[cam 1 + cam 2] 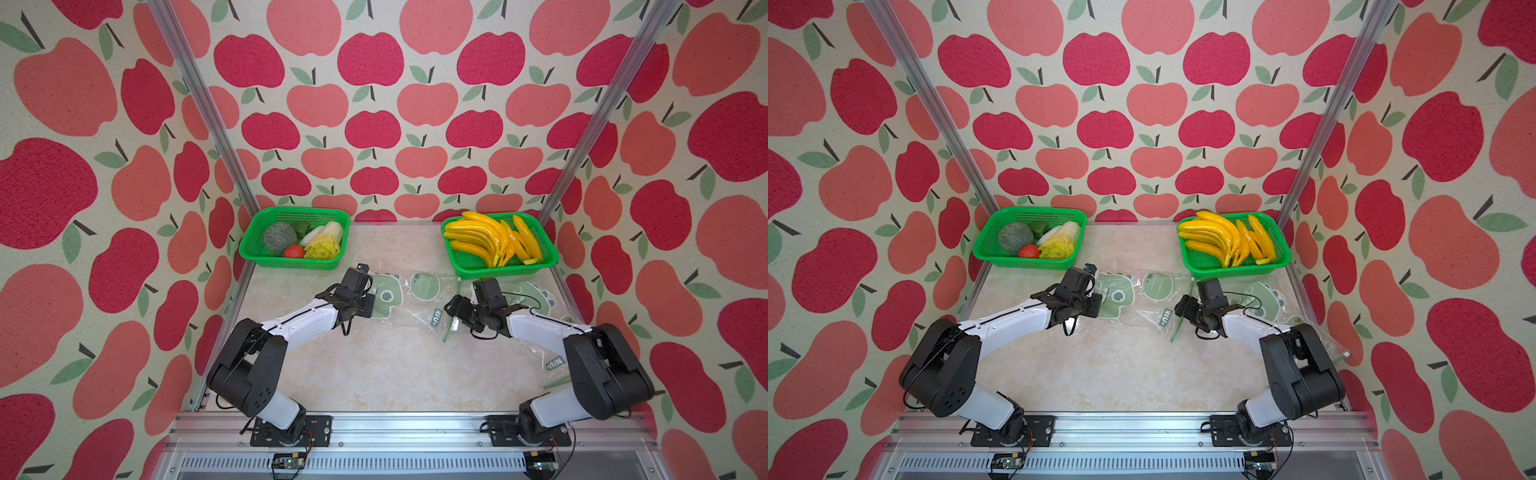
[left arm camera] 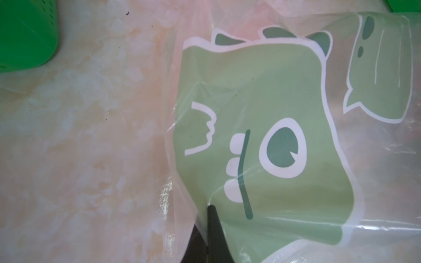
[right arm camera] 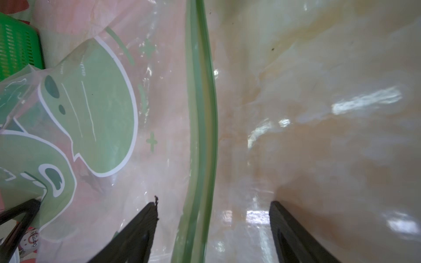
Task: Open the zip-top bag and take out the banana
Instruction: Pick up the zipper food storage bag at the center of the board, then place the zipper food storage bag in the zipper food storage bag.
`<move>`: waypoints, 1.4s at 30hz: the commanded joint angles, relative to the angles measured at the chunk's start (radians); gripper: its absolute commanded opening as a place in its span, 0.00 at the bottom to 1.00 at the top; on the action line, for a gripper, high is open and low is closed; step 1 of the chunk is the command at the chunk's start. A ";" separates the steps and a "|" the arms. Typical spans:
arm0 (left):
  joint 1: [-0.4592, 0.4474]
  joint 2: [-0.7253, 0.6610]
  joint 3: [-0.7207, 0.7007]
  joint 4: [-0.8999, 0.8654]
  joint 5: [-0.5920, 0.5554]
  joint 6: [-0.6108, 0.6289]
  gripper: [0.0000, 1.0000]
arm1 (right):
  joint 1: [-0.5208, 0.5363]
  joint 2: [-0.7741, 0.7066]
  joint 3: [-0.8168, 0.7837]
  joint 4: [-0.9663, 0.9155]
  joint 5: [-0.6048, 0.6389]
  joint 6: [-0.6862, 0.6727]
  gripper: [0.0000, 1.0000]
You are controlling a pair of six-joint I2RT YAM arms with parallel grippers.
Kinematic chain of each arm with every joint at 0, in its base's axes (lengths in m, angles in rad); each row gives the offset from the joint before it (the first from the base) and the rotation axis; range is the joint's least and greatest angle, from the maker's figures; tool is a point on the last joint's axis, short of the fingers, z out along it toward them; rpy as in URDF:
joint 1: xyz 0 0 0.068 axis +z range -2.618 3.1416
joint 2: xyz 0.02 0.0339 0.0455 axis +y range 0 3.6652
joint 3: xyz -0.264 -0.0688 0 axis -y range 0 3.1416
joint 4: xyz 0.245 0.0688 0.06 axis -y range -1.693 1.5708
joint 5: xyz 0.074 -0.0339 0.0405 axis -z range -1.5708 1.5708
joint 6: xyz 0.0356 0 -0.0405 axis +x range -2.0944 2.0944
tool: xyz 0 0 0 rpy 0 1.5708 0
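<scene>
**Desk:** Where's the bag?

**Operator:** I see the clear zip-top bag with green dinosaur print point(image 1: 419, 309) lying on the marble bench point(image 1: 374, 365), just in front of the green plastic basket point(image 1: 505, 272) of yellow bananas point(image 1: 473, 237).

**Desk:** Tools?

**Operator:** My left tool point(image 2: 210, 211) is clamped on its plastic. My right tool point(image 3: 213, 202) stands apart, straddling the green zip strip point(image 3: 200, 102).

Printed lettering
"NIU+" is printed on the zip-top bag point(image 1: 415, 305); "oarmilk" is partly legible on a white label point(image 3: 33, 239).
</scene>
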 commanded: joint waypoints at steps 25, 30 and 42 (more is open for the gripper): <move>0.128 -0.226 -0.145 -0.030 0.027 -0.131 0.67 | 0.139 -0.507 0.065 -0.499 0.430 0.031 0.00; 0.162 -0.297 -0.184 -0.019 0.051 -0.145 0.87 | 0.017 -0.716 0.133 -0.673 0.509 -0.033 0.00; 0.170 -0.318 -0.194 -0.028 0.041 -0.150 0.92 | -0.401 -0.789 0.309 -0.873 0.598 -0.180 0.00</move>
